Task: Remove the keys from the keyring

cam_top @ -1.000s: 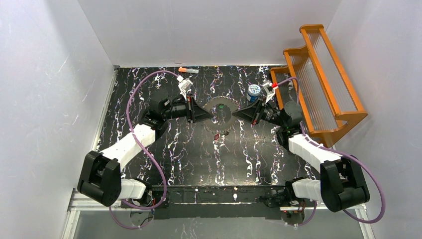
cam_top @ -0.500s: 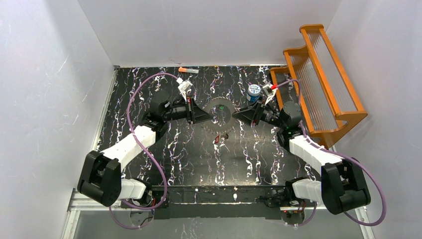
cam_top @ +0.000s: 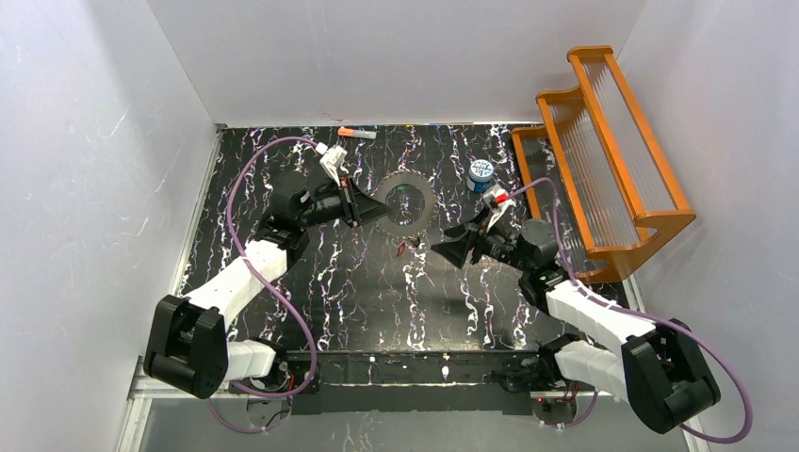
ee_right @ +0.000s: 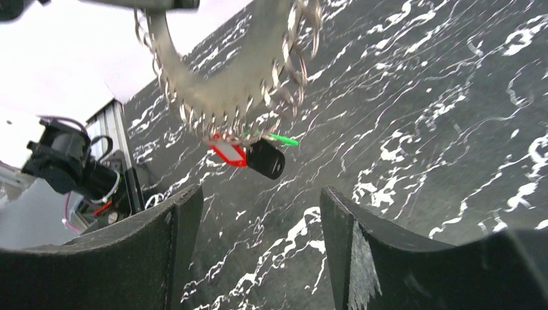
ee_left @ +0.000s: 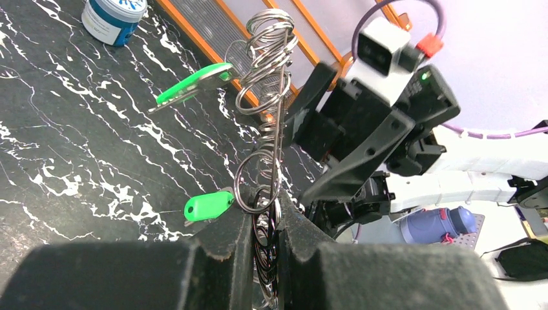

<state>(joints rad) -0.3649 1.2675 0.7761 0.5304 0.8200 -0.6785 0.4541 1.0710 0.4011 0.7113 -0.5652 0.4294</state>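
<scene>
Gripping the keyring [ee_right: 226,71] by its rim, the left hand [ee_left: 266,218] presents it; the right hand [ee_right: 258,197], wide open, must next pinch the black key [ee_right: 227,150].

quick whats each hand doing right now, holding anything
left hand: closed, gripping the keyring by its edge.
right hand: open, holding nothing.
</scene>
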